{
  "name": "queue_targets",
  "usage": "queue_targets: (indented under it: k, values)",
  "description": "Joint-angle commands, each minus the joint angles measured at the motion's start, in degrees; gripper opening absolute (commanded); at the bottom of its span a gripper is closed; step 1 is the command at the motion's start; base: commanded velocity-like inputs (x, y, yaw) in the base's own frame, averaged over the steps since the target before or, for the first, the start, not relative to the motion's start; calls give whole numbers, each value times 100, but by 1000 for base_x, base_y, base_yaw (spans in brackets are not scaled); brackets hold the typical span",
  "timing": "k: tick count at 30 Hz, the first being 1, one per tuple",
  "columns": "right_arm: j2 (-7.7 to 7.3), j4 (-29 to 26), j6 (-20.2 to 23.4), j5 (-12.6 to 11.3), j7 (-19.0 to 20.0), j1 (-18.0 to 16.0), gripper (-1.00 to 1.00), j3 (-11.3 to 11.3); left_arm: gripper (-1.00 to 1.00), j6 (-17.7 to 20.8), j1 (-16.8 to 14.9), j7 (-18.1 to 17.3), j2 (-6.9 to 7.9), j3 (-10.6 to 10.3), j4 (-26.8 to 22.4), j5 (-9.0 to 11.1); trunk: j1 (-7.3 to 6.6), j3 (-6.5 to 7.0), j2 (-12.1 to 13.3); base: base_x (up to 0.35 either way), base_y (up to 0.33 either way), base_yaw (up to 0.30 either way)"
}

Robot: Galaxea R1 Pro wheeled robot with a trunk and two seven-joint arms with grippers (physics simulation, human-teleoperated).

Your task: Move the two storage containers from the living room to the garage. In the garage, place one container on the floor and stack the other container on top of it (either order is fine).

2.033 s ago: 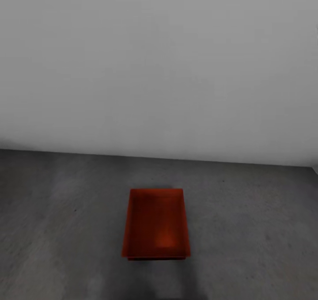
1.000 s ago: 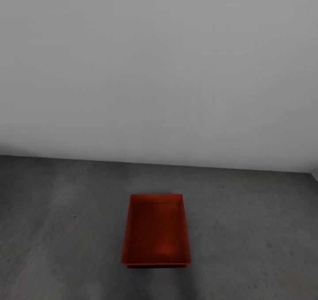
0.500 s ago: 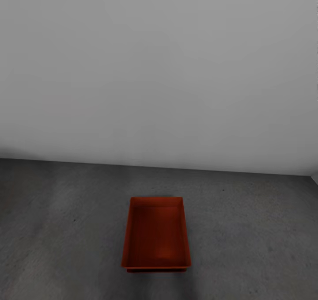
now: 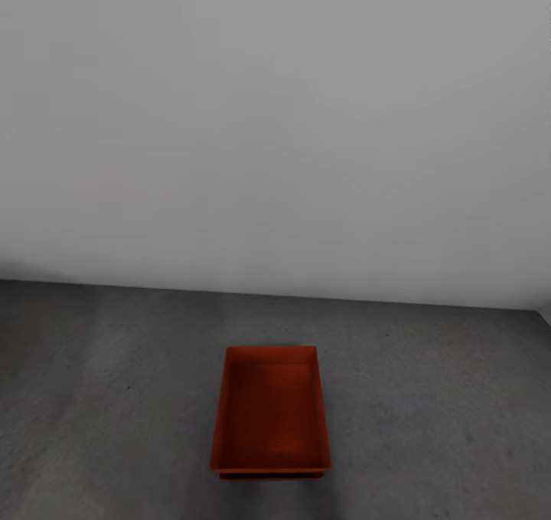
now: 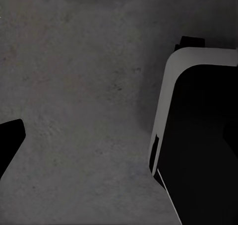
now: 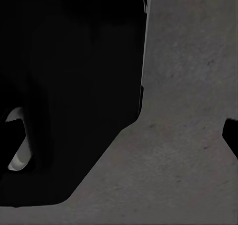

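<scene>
On the dark grey floor [image 4: 428, 397] of the garage, close in front of the robot and a little short of the white wall [image 4: 275, 122], sits an orange-red storage container [image 4: 270, 409], open side up and lying lengthwise away from the camera. Along its near end a second, darker edge [image 4: 269, 474] shows just under the top rim, which I read as the rim of another bin beneath it. By that reading I count two containers, one resting on the other, though the lower one is nearly all hidden and I cannot be sure of it from this angle.

If that reading holds, the task looks as good as finished: both bins are out of the living room, one is on the concrete and the other is stacked on it, squarely lined up. Nothing appears to be left but to back off without knocking the stack. If the dark edge is only a shadow or a lip of a single bin, then one container has yet to be fetched.

Both wrist views look down on bare grey concrete beside dark parts of the robot's own body. Neither gives a clear look at the fingers, so I cannot tell whether the left or right gripper is open or closed; no orange-red shows in them.
</scene>
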Motion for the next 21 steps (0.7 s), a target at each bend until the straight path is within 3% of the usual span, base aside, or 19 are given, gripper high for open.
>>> queue_targets:
  k: [1,21]
  values:
    - [2,19,-50,-59,-1,-7,100,49,100,-23,-4,3,-1,-17,6,57,2,3,-7,0,0,0]
    - [-27,11,-142,-68,0,89,100,48,100,-23,-4,4,0,-17,6,57,2,191,-7,0,0,0]
